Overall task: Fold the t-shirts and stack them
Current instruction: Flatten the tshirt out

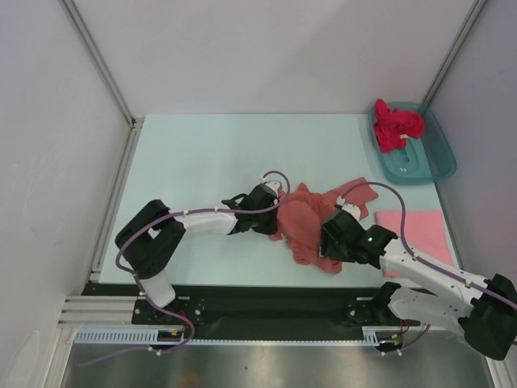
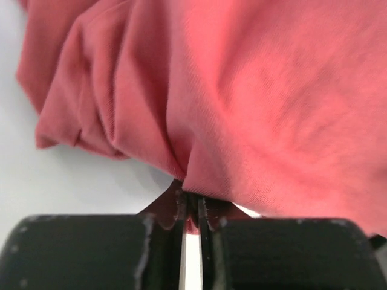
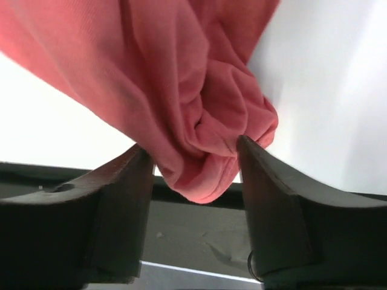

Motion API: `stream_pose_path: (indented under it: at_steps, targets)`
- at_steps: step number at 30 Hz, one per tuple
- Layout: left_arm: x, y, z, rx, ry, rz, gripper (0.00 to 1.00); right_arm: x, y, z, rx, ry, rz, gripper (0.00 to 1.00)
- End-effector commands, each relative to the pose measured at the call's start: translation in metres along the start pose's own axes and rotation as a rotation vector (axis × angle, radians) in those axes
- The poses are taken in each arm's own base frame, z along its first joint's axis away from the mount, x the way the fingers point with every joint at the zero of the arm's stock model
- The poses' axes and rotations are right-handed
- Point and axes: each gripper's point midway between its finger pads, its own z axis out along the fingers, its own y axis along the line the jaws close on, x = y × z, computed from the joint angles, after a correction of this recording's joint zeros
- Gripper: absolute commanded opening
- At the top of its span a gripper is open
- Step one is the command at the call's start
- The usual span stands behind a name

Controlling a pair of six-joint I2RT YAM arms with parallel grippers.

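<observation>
The salmon-coral t-shirt (image 1: 311, 220) lies crumpled at the table's near middle. My left gripper (image 1: 275, 212) is shut on a fold at the shirt's left edge; in the left wrist view the jaws (image 2: 192, 205) pinch the cloth (image 2: 254, 90). My right gripper (image 1: 331, 241) is open at the shirt's near right side. In the right wrist view a bunched lump of the shirt (image 3: 205, 115) hangs between its spread fingers (image 3: 191, 145), touching the right one. The lighter pink t-shirt (image 1: 416, 230) lies folded flat on the right. The bright magenta t-shirt (image 1: 397, 125) sits crumpled in the tub.
A teal plastic tub (image 1: 432, 166) stands at the far right corner. White walls with metal rails close in the table on the left, back and right. The black base rail (image 1: 266, 303) runs along the near edge.
</observation>
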Motion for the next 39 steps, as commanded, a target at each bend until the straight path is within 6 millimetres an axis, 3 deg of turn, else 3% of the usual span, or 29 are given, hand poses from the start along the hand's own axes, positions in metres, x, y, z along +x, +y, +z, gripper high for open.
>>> stream_pose_path:
  at_steps: [1,2,3,6,7,9,11,12,13,15,16,17,18,19,22,23,25,27,30,31,32,33,34,36,37,39]
  targets:
    - [-0.047,-0.048,-0.030,0.189,-0.103,0.052,0.06,-0.015,0.003,0.004,-0.004,-0.094,0.091,0.54]
    - [-0.050,-0.059,-0.036,0.241,-0.104,0.062,0.04,-0.018,0.005,0.004,-0.019,-0.113,0.100,0.48]
    - [-0.051,-0.076,-0.046,0.322,-0.092,0.074,0.01,-0.023,0.008,0.002,-0.042,-0.139,0.120,0.30]
    - [-0.069,-0.119,-0.081,0.454,-0.131,0.140,0.00,-0.053,0.014,-0.013,-0.075,-0.244,0.190,0.00]
    - [-0.078,-0.140,-0.103,0.498,-0.159,0.176,0.00,-0.064,0.004,-0.019,-0.036,-0.290,0.204,0.00]
    - [-0.085,-0.161,-0.127,0.550,-0.183,0.223,0.00,-0.095,-0.012,-0.044,-0.009,-0.394,0.268,0.00]
    - [-0.098,-0.188,-0.165,0.629,-0.236,0.258,0.00,-0.133,-0.026,-0.083,0.013,-0.515,0.306,0.00]
    - [-0.101,-0.197,-0.179,0.663,-0.251,0.267,0.00,-0.153,-0.045,-0.102,0.044,-0.586,0.359,0.00]
    - [-0.107,-0.213,-0.201,0.723,-0.276,0.286,0.00,-0.178,-0.050,-0.139,0.013,-0.684,0.402,0.00]
    - [-0.113,-0.231,-0.228,0.795,-0.298,0.300,0.00,-0.203,-0.064,-0.173,0.041,-0.779,0.375,0.00]
    - [-0.117,-0.248,-0.253,0.863,-0.320,0.324,0.01,-0.218,-0.082,-0.187,0.099,-0.817,0.405,0.00]
    - [-0.119,-0.259,-0.267,0.901,-0.328,0.335,0.00,-0.236,-0.084,-0.218,0.098,-0.887,0.404,0.00]
    - [-0.119,-0.269,-0.275,0.934,-0.325,0.345,0.00,-0.245,-0.092,-0.233,0.134,-0.918,0.380,0.00]
    - [-0.121,-0.289,-0.302,0.998,-0.350,0.375,0.00,-0.256,-0.103,-0.246,0.164,-0.953,0.388,0.00]
    - [-0.115,-0.322,-0.347,1.118,-0.366,0.429,0.00,-0.288,-0.104,-0.298,0.167,-1.098,0.342,0.00]
    - [-0.115,-0.327,-0.355,1.131,-0.376,0.438,0.00,-0.299,-0.111,-0.326,0.195,-1.175,0.358,0.00]
    - [-0.114,-0.328,-0.369,1.120,-0.401,0.450,0.00,-0.316,-0.108,-0.361,0.198,-1.275,0.326,0.00]
    - [-0.117,-0.317,-0.364,1.039,-0.417,0.435,0.00,-0.337,-0.098,-0.398,0.177,-1.364,0.292,0.00]
    - [-0.118,-0.297,-0.360,0.937,-0.441,0.439,0.00,-0.369,-0.085,-0.427,0.146,-1.450,0.238,0.00]
    - [-0.115,-0.289,-0.360,0.918,-0.447,0.439,0.00,-0.376,-0.075,-0.454,0.104,-1.529,0.218,0.00]
    - [-0.115,-0.285,-0.360,0.903,-0.451,0.439,0.00,-0.381,-0.068,-0.464,0.072,-1.563,0.204,0.00]
    - [-0.118,-0.276,-0.356,0.854,-0.469,0.423,0.00,-0.394,-0.063,-0.460,0.041,-1.569,0.197,0.00]
    - [-0.117,-0.268,-0.346,0.811,-0.467,0.408,0.00,-0.401,-0.046,-0.472,-0.047,-1.613,0.150,0.00]
    - [-0.122,-0.248,-0.350,0.753,-0.507,0.358,0.01,-0.418,-0.024,-0.460,-0.195,-1.591,0.128,0.00]
    - [-0.126,-0.227,-0.327,0.659,-0.506,0.312,0.00,-0.435,-0.003,-0.434,-0.305,-1.536,0.059,0.00]
    - [-0.131,-0.195,-0.323,0.590,-0.522,0.210,0.00,-0.448,0.021,-0.402,-0.457,-1.449,0.045,0.00]
